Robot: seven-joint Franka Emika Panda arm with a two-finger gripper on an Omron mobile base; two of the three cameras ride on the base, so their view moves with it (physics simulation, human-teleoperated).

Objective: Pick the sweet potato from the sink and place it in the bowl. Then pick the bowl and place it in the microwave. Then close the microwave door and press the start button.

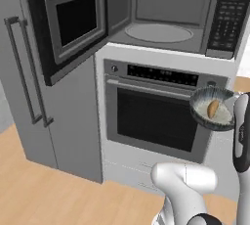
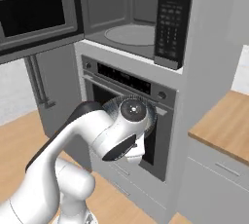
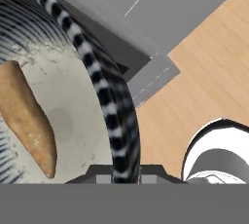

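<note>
Fingers (image 3: 125, 177) clamped on bowl (image 3: 109, 101) rim; sweet potato (image 3: 29, 116) inside; microwave (image 1: 161, 16) open, keypad lettering illegible.

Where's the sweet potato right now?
The sweet potato lies inside the bowl, held up by the gripper in front of the oven, at the right of the left base view.

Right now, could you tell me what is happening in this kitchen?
The robot arm is carrying the bowl with the sweet potato lying inside it. Its tool is shut on the bowl's rim, holding it in the air in front of the oven, below the microwave. The microwave door stands wide open and the cavity with its turntable is free, so the bowl has yet to go in.
</note>
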